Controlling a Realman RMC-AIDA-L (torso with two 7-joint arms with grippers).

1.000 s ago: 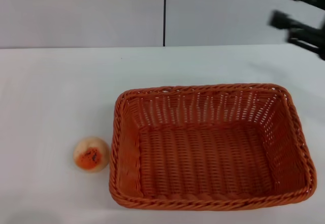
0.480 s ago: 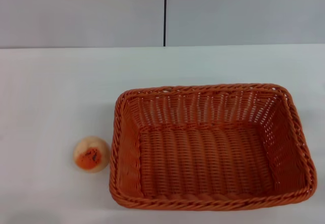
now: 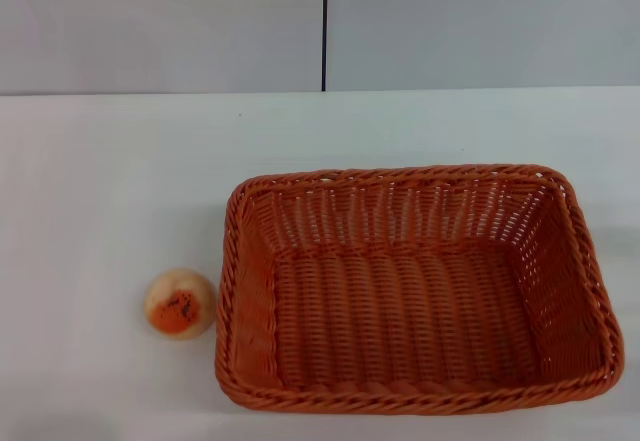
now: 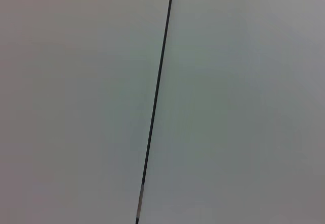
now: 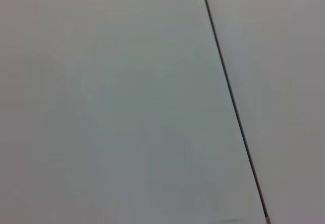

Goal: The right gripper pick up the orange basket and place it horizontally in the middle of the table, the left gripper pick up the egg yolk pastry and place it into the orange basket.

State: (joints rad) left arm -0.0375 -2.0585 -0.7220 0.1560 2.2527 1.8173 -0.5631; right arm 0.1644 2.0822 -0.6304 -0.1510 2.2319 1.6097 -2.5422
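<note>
Table (image 3: 110,181): broad white top, fills most of the head view, grey wall w/ one dark vertical seam behind it. No arm over it now.

Orange basket (image 3: 415,291): sits flat on the table, long side running left-right, open side up, nothing inside. It lies center-to-right in the head view, near edge close to the robot. Same spot and same angle as a sec ago, so it hasn't been nudged.

Egg yolk pastry (image 3: 180,302): on the table just beside the basket's left short wall, on the robot's left, a thin strip of table between them, not touching as far as I can see. Orange patch faces up and a bit toward the robot. Hasn't moved either.

What changed: a sec ago the right tool showed black at the upper right of the head view, above the far right corner of the table. Half a sec ago it was gone, and it's not in view now. Right wrist view shows only blank wall + seam, so that arm is lifted off and pointing away; can't tell how wide the right tool stands or whether it holds anything, though the basket is plainly not in it. Left tool: also out of view, left wrist cam shows wall + seam only, opening can't be told.

Read: basket part looks done, laid horizontally roughly mid-table, and the right arm is clearing out. Next is the left arm's job: come down on the pastry, lift it over the left rim, drop it in. Short trip. Pastry is round, so it may roll if the tool closes off-center.
</note>
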